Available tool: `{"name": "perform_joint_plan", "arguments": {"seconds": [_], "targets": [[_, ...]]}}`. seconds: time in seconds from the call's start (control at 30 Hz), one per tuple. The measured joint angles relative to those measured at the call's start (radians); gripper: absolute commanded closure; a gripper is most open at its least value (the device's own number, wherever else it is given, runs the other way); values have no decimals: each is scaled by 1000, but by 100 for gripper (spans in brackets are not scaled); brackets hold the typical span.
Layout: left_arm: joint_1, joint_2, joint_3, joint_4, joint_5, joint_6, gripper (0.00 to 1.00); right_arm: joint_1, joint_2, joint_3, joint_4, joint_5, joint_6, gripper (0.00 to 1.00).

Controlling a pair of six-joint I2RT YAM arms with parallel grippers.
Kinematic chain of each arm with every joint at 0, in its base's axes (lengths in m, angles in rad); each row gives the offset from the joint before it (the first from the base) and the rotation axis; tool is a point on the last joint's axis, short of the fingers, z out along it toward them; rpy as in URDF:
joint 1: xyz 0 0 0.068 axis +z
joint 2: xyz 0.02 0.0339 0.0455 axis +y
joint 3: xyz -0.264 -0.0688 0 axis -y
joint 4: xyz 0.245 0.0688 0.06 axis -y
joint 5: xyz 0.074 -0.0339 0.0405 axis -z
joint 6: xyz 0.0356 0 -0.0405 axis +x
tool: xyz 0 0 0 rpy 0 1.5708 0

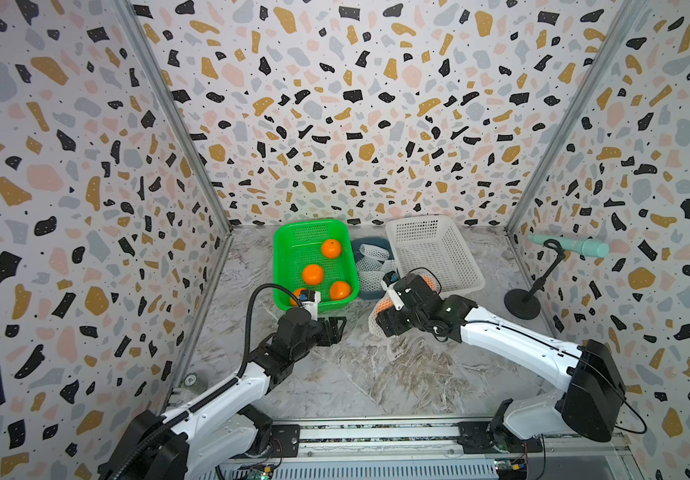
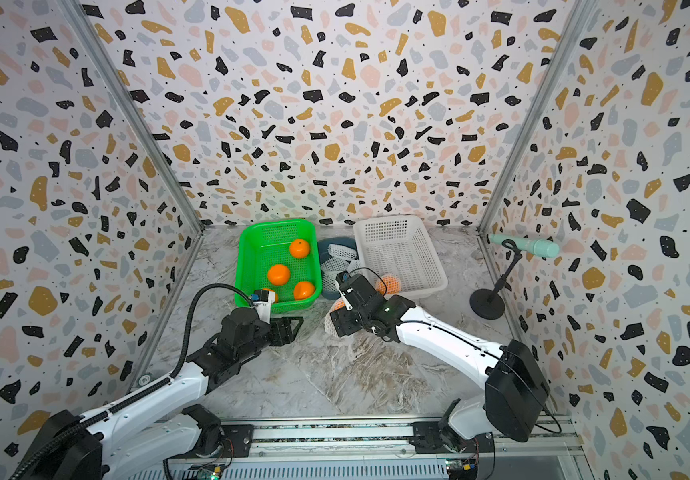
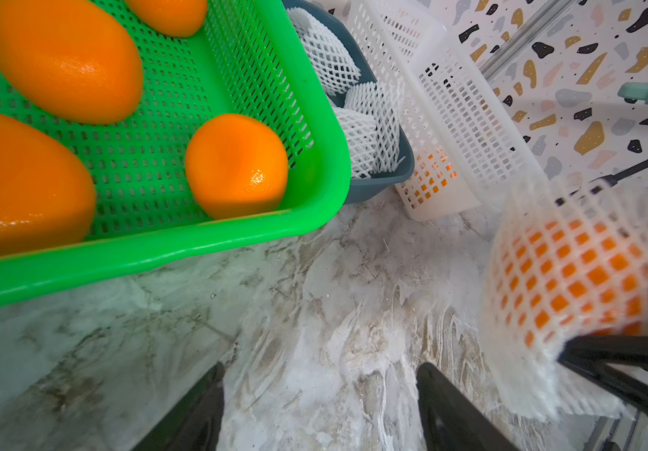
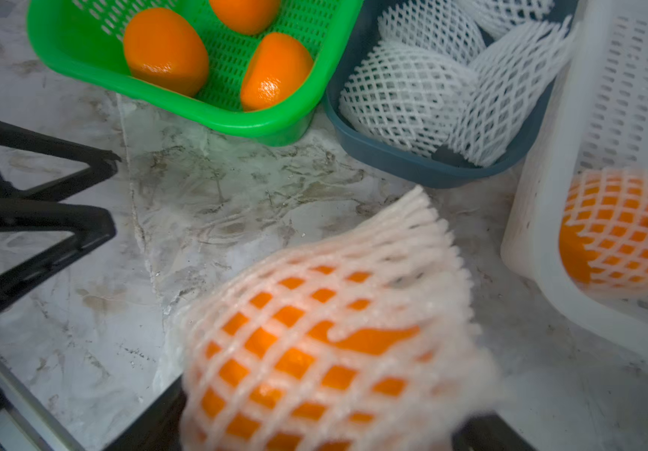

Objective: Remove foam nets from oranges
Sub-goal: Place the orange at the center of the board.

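White foam mesh fills the jaws of your right gripper [image 1: 387, 320]. They are closed around a netted orange [image 4: 314, 351], held low in front of the baskets. It hangs clear of the marble table [image 3: 314, 293]. The net is fully on, with a loose collar flaring past the fruit.

Your left gripper [image 3: 320, 386] faces it from near by. Its jaws stand apart with only table between them, so no pull on the net has begun.

Further out, the green basket [image 3: 197, 250] holds four bare oranges [image 1: 312, 274], one half hidden behind your left wrist in both top views. Between the two baskets sits the blue tub [image 4: 412, 168], piled with empty nets [image 4: 404, 97]. They overlap, so their count is not clear. In the near corner of the white basket [image 4: 529, 234] lies a second netted orange [image 4: 623, 230], wrapped and untouched.

By my reckoning you are about two thirds through. Four fruits are stripped and sorted, the fifth is in your grasp but not yet peeled, and the sixth waits. What is left is to strip both, drop each net in the tub and put each fruit in the green basket.
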Motion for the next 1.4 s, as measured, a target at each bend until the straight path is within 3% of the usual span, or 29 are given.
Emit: {"name": "perform_joint_plan", "arguments": {"seconds": [0.37, 0.83, 1.1, 1.4], "targets": [[0, -35, 0, -48, -16, 8, 22, 62, 83, -65, 92, 53, 77, 16], [0, -49, 0, -73, -19, 16, 22, 68, 180, -212, 255, 141, 269, 15], [0, -52, -1, -81, -18, 19, 22, 68, 182, -224, 307, 143, 306, 0], [0, -49, -50, -42, 5, 18, 22, 68, 132, -233, 312, 136, 306, 1]]}}
